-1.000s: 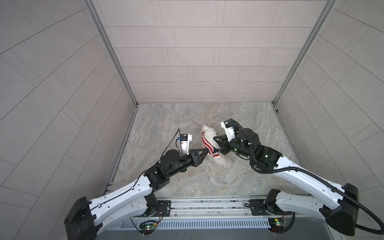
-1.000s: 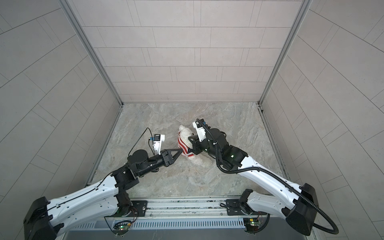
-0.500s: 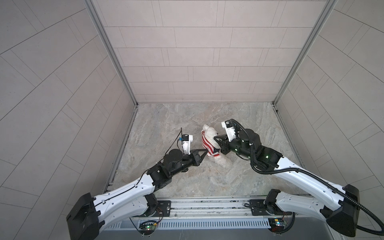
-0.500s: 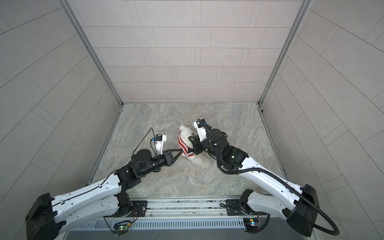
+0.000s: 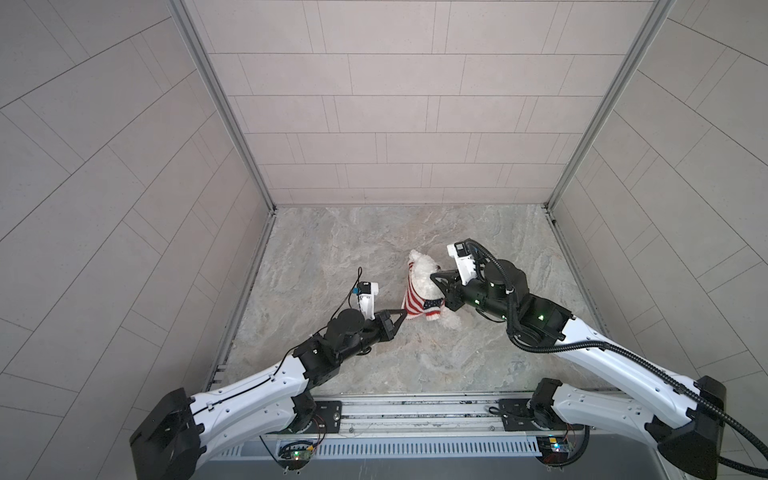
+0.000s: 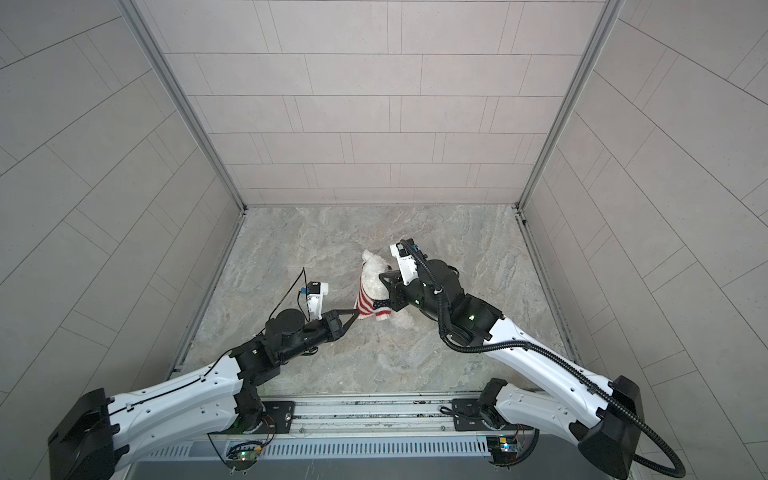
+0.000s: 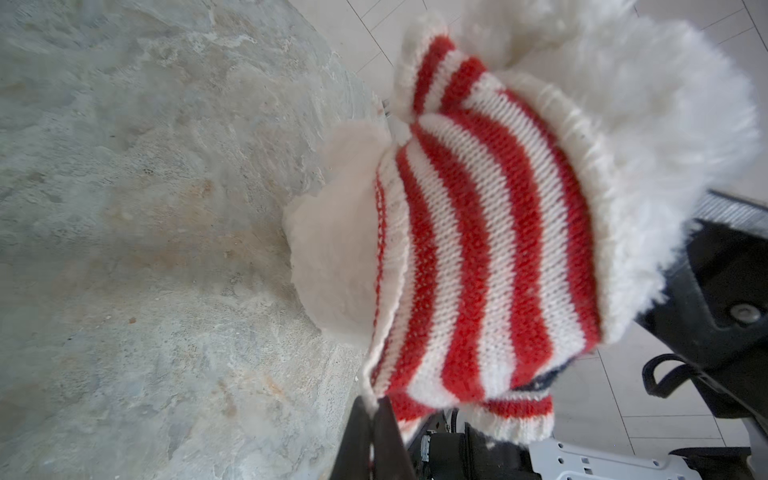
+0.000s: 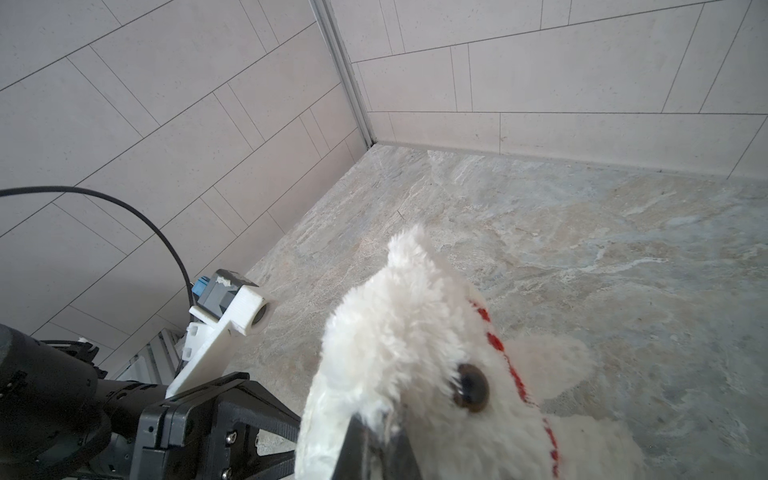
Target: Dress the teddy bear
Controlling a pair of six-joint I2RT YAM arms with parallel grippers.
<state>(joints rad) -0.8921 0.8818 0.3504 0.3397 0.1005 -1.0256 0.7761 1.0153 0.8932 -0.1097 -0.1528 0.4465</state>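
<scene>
The white fluffy teddy bear [image 5: 424, 268] [image 6: 374, 275] stands mid-floor in both top views with a red-and-white striped sweater [image 5: 414, 300] [image 6: 366, 304] over its body. My left gripper [image 5: 402, 312] [image 6: 354, 314] is shut on the sweater's lower hem, pinching the white edge [image 7: 369, 388] between its fingertips [image 7: 384, 419]. In the left wrist view the sweater [image 7: 478, 249] fills the middle, with bear fur [image 7: 648, 137] above its collar. My right gripper [image 5: 435, 276] [image 6: 385, 277] is shut on the fur of the bear's head [image 8: 407, 340], right by its dark eye [image 8: 469, 387].
The marbled floor [image 5: 374, 357] is walled by tiled panels on three sides. The arms' base rail [image 5: 415, 415] runs along the near edge. The left arm's camera mount [image 8: 232, 316] sits close beside the bear's head.
My left gripper has pulled the sweater's hem toward the front left, already shut on it a second ago. The right gripper and the bear have stayed put.
</scene>
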